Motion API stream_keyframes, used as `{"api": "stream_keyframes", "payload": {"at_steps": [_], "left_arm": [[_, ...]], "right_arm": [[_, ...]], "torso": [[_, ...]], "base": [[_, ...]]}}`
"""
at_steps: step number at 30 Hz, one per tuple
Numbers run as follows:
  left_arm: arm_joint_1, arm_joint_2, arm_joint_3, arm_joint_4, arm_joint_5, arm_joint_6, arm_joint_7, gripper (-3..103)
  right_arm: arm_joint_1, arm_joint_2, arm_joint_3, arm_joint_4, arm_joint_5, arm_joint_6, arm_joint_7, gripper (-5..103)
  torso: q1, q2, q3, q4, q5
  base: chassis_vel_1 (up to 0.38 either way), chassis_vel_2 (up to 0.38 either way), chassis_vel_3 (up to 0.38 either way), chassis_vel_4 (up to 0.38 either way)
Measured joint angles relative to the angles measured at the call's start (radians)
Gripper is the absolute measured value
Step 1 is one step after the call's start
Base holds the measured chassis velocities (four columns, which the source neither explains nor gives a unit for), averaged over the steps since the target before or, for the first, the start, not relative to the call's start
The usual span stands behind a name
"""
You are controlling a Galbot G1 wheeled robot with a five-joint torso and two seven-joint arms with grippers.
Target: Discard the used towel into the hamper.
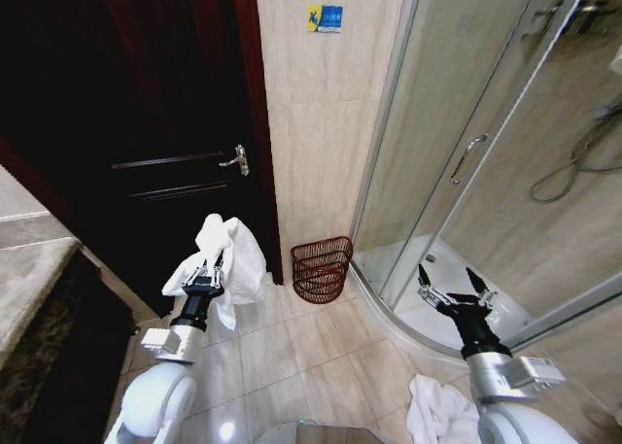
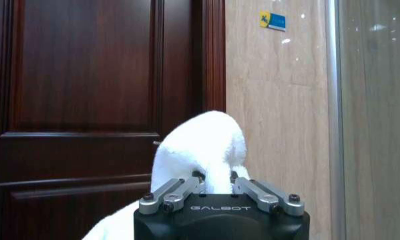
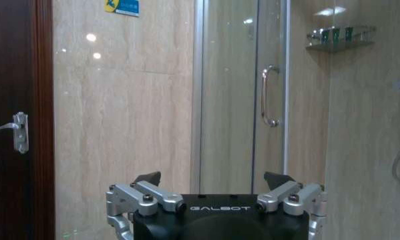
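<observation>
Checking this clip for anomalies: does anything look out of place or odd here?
Yes: a second white towel lies crumpled on the floor tiles by the right arm, away from the hamper. The left gripper holds its towel raised.

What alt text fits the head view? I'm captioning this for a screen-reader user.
The left gripper holds a white towel raised before a dark wooden door, left of the red-brown wire hamper on the tiled floor. The right gripper hangs open and empty near the glass shower enclosure.

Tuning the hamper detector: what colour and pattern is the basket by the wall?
Dark red-brown, open-weave round wire basket, best seen in the head view.
</observation>
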Motion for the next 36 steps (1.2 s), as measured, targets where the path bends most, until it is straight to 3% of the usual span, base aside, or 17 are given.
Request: {"api": "stream_keyframes", "payload": {"at_steps": [25,36], "left_arm": [[-0.014,0.000,0.003,0.040,-0.005,-0.001,0.000,12],[-0.021,-0.008,-0.003,0.085,-0.007,-0.029,0.003,12]], "right_arm": [[-0.015,0.024,-0.005,-0.022,-0.015,0.016,-0.002,100],[-0.013,0.023,-0.009,-0.058,-0.027,0.019,-0.010,100]], "torso": [[-0.056,-0.124,-0.068,0.0000,0.0000],[-0.082,-0.185,-0.102,0.0000,0.0000]], "base": [[0.000,0.000,0.000,0.000],[0.000,0.000,0.000,0.000]]}}
